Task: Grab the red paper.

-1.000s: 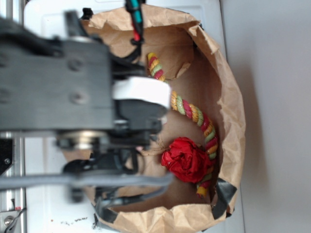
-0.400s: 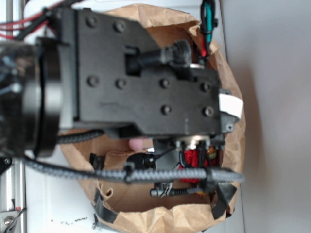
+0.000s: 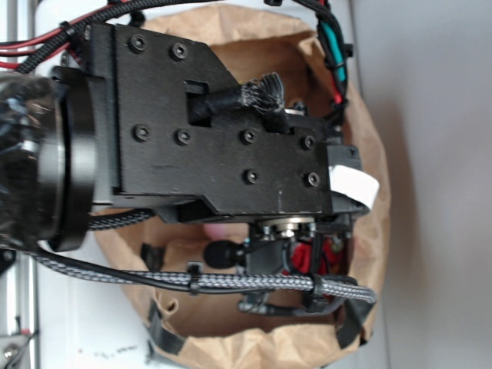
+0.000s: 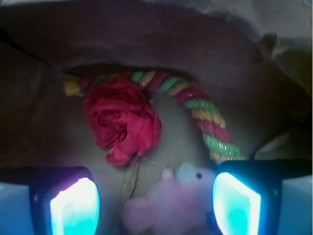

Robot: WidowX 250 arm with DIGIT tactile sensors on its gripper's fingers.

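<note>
The red paper (image 4: 122, 120) is a crumpled, rose-like wad on the floor of the brown paper bag (image 4: 161, 34), ahead of my fingers and a little left of centre in the wrist view. My gripper (image 4: 155, 205) is open, its glowing pads (image 4: 73, 208) wide apart and nothing held. Both pads stand short of the wad and do not touch it. In the exterior view my arm (image 3: 215, 146) covers most of the bag, and only a sliver of the red paper (image 3: 305, 254) shows beneath it.
A pink plush bunny (image 4: 171, 200) lies between and below my fingers, close to the right pad. A red-yellow-green rope toy (image 4: 195, 105) curves behind and to the right of the wad. The bag's walls (image 3: 369, 231) rise all around.
My arm has swung over the bag and down into it, hiding the red paper and the rope toy in the exterior view. Since 0.4 s ago it has shifted only slightly.
</note>
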